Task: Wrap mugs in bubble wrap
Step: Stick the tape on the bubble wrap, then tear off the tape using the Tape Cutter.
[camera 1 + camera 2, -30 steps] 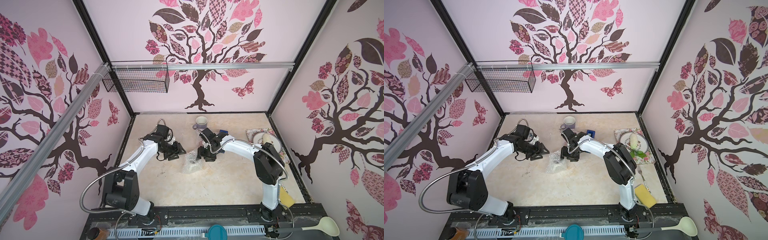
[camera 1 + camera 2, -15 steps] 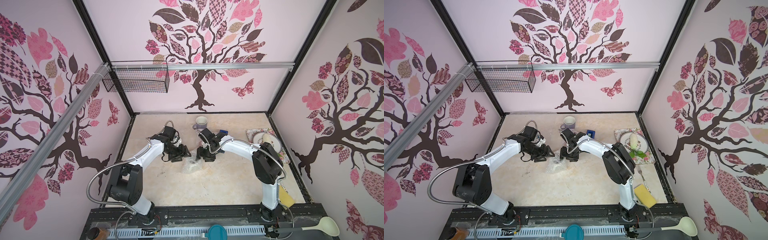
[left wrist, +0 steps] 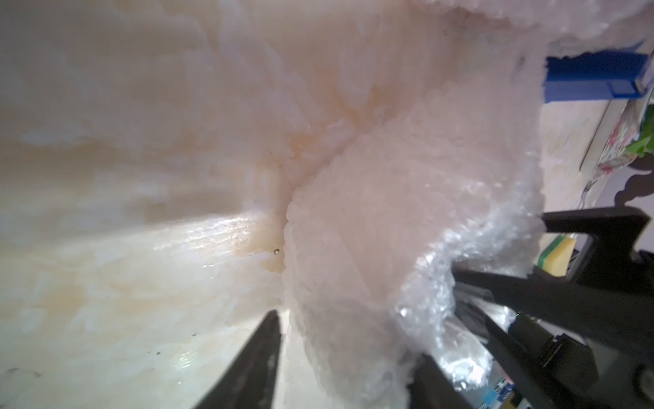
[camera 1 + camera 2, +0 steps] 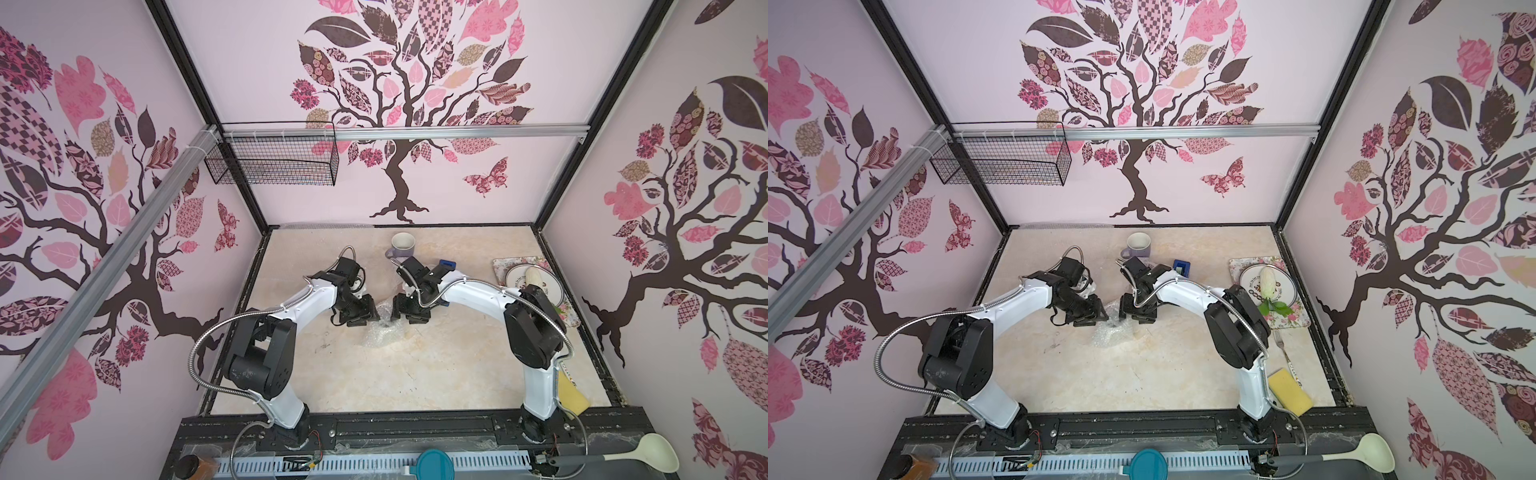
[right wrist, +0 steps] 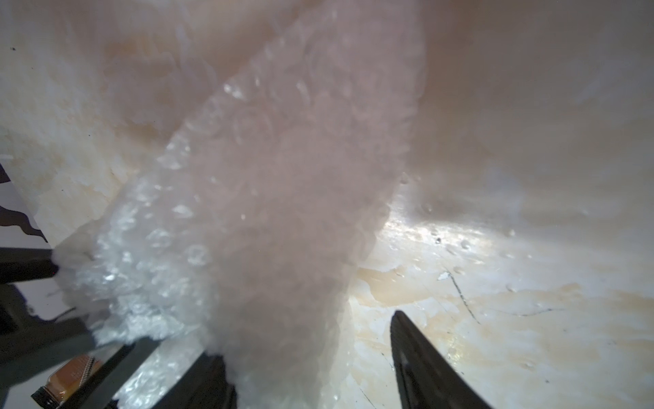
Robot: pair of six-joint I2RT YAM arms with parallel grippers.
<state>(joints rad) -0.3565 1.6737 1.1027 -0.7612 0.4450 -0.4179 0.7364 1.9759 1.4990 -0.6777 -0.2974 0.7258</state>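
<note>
A crumpled clear bubble wrap lies on the table's middle in both top views, and no mug shows inside it. My left gripper and right gripper face each other across its far end. In the left wrist view the bubble wrap sits between the spread jaws of the left gripper, resting against one finger with a thin gap to the other. In the right wrist view the bubble wrap covers one finger of the right gripper and stands apart from the other. A lavender mug stands upright behind both grippers.
A blue tape dispenser sits just behind the right arm. At the right lie a floral tray bearing a plate, a fork and a yellow sponge. A wire basket hangs on the back wall.
My left arm has swung right up to the bubble wrap, and its jaws have narrowed around the wrap's edge. The right arm has barely moved.
</note>
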